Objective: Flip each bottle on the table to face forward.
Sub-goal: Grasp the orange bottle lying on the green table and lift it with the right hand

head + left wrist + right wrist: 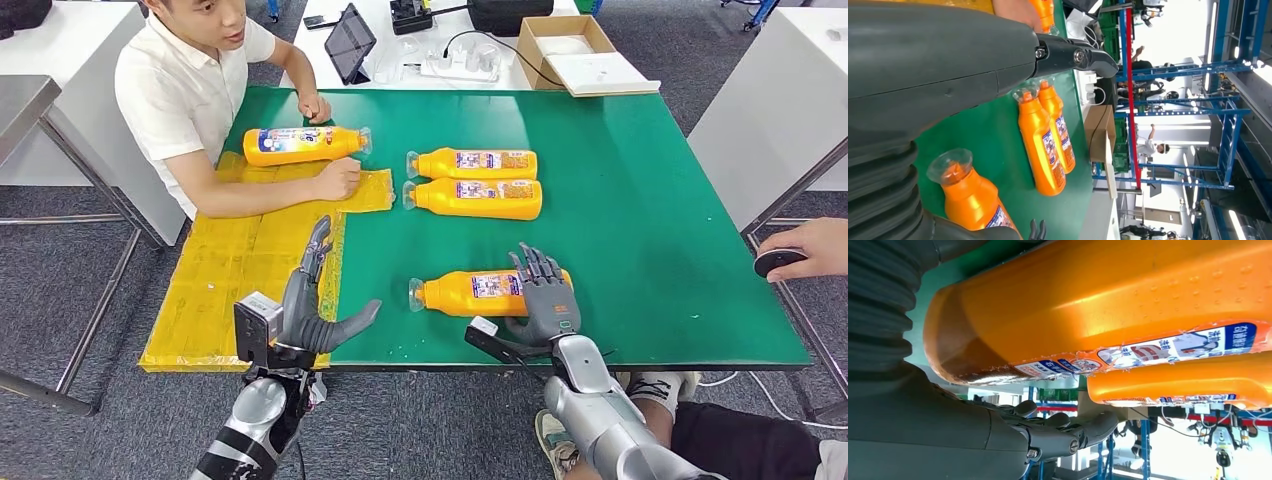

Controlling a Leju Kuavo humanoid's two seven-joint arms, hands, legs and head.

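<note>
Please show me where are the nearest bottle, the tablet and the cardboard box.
Nearest bottle (470,292), head view, on its orange body beside the label.
Tablet (349,42), head view, middle of its dark screen.
Cardboard box (529,41), head view, on its left wall.

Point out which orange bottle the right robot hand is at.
The lone orange bottle at the mat's near edge: the right robot hand rests at its base end. The pair lies farther back, and a person holds the fourth.
</note>
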